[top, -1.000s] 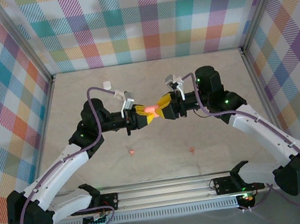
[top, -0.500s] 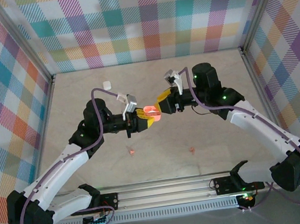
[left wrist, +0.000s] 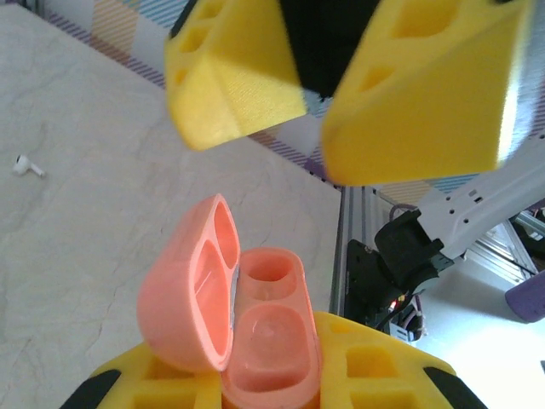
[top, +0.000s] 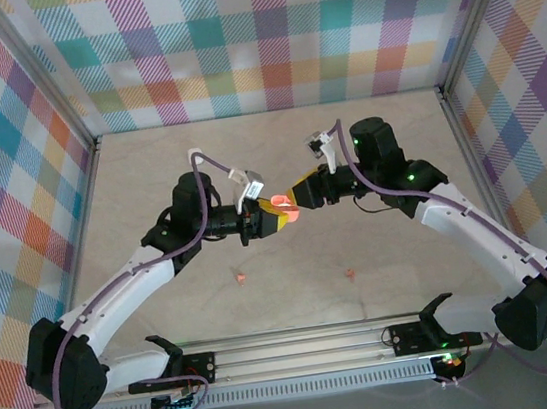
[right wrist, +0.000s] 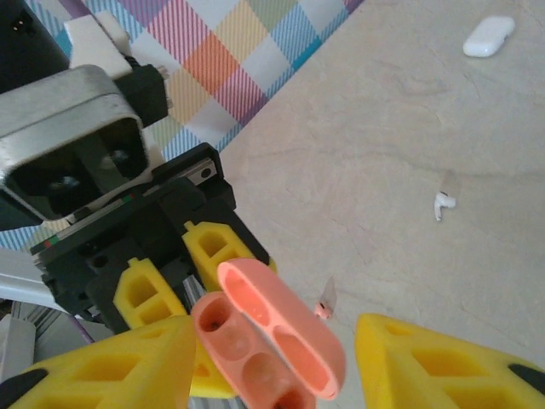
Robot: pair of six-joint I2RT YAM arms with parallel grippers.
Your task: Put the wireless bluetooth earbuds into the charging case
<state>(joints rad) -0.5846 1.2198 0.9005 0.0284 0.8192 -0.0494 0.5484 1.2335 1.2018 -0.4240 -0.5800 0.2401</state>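
The right gripper (top: pixel 303 195) is spreading its jaws and backing off the salmon-pink plastic charging case (left wrist: pixel 268 341), now hinged open. The left gripper (top: pixel 272 221) is clamping it, wells empty.

A pale, marbled desk (top: pixel 148 171) spreads out beneath the left end effector (top: pixel 273 219) and the right end effector (top: pixel 303 197). Beyond them stands the back wall (top: pixel 263 44), hung with pastel plaid in pink, teal, yellow, purple and orange. The same plaid covers the side walls (top: pixel 1 200), well out to either side of the end effectors. Silver metal posts (top: pixel 48 83) mark the corners. The light is soft and even, and shadows on the desk are faint.
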